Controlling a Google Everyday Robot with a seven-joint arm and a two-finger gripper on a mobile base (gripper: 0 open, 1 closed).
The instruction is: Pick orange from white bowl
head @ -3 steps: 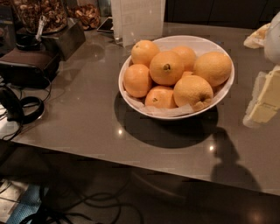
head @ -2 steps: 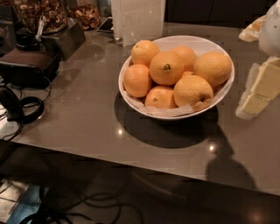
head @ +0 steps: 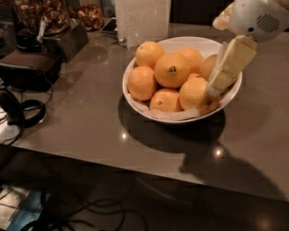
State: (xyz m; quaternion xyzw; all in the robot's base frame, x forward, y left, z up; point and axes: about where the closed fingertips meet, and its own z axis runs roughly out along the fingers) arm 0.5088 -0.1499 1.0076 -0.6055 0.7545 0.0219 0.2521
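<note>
The white bowl [head: 143, 109] stands on the grey-brown table and holds several oranges on a white paper lining. The orange [head: 172, 70] with a dark brown stem button lies on top near the middle of the pile. My gripper [head: 213, 88] reaches in from the upper right and hangs over the right side of the bowl. Its tip is just above a large orange [head: 195, 94] at the front right. It covers part of another orange [head: 207, 66] behind it. The gripper is to the right of the stem-button orange and apart from it.
A clear napkin holder [head: 142, 20] stands just behind the bowl. Jars of nuts [head: 43, 13], a dark box [head: 31, 61] and black headphones [head: 20, 110] crowd the table's left side. The table's front edge [head: 135, 167] runs below the bowl, with cables on the floor.
My gripper has moved left from the right edge of the view to over the right side of the bowl. The oranges and the bowl have not moved.
</note>
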